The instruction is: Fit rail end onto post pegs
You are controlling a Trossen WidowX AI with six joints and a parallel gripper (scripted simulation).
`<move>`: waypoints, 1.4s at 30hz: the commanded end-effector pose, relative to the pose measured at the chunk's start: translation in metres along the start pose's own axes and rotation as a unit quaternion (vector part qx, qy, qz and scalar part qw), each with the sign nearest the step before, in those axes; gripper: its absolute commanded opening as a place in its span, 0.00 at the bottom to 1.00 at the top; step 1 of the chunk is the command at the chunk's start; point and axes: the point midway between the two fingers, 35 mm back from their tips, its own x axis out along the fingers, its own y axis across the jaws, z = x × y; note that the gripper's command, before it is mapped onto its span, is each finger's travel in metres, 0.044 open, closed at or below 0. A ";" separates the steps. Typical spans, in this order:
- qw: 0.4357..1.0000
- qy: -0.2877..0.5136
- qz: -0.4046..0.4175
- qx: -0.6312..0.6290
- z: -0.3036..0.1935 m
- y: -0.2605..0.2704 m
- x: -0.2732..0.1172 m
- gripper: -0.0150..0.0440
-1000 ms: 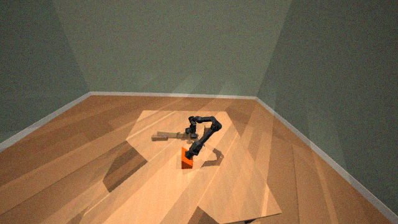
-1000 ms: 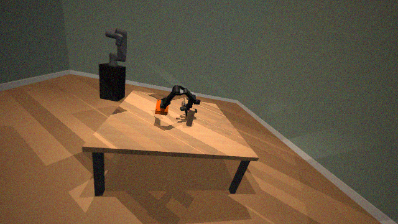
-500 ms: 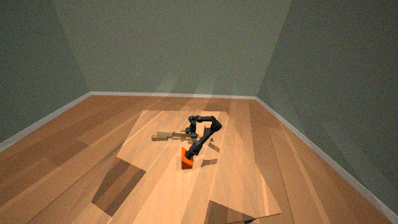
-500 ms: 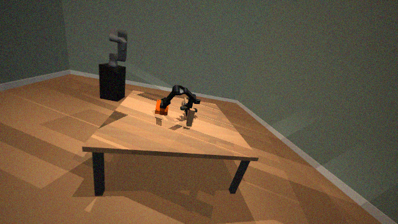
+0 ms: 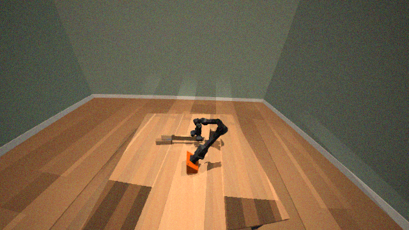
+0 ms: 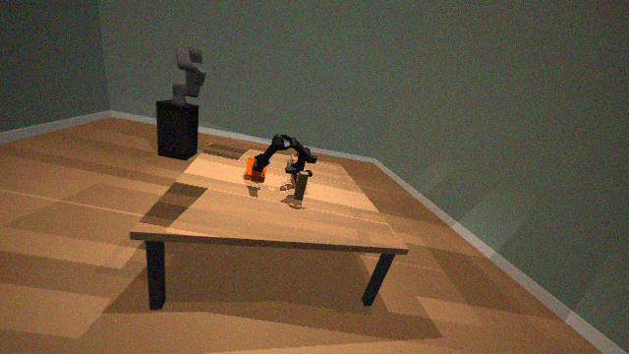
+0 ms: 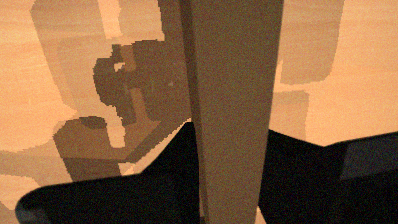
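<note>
You see hand (image 7: 232,200) clamped on rail (image 7: 232,100), fingers narrow, pressing both its sides. Rail runs up centre of wrist frame, above worktop (image 7: 350,75); top view: rail (image 5: 182,138) left of hand.

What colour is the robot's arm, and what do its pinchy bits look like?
The arm is thin and black, made of jointed segments, and it grows out of a bright orange base. The gripper has two dark, flat jaws with slanted edges in the wrist view. I can't see any cables or markings.
</note>
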 end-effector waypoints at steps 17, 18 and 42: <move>1.000 -0.009 -0.005 0.002 0.002 -0.002 -0.015 0.25; 1.000 -0.009 -0.005 0.002 0.002 -0.002 -0.015 0.25; 1.000 -0.009 -0.005 0.002 0.001 -0.002 -0.027 0.25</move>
